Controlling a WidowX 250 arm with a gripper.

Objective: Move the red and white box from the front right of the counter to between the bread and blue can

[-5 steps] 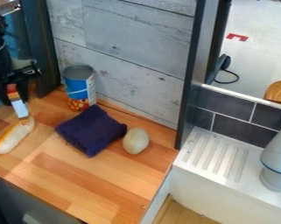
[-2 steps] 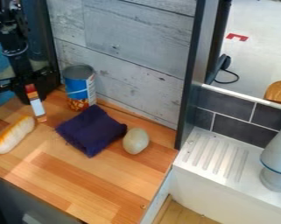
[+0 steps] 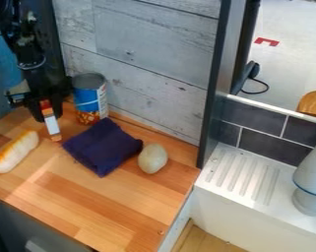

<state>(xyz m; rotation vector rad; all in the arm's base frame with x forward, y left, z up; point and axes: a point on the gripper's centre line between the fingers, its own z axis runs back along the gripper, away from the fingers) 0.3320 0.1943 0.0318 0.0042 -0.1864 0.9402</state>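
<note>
End effector [image 3: 46, 106] closed on upper end of box [image 3: 51, 124]; box juts down below it, near cloth [image 3: 102, 146].

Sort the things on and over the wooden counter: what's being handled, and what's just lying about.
Being handled: slim red-and-white item, held by the gripper.

Just lying about: blue can, upright near the wall; dark purple cloth; bread roll; pale oval thing beside the cloth.

Before you, a pale plank wall [image 3: 153, 64] at top centre, sunlit wooden counter [image 3: 120, 197] at lower left, grey floor [image 3: 288, 54] at upper right, dark tiles [image 3: 272, 147] right of centre.
</note>
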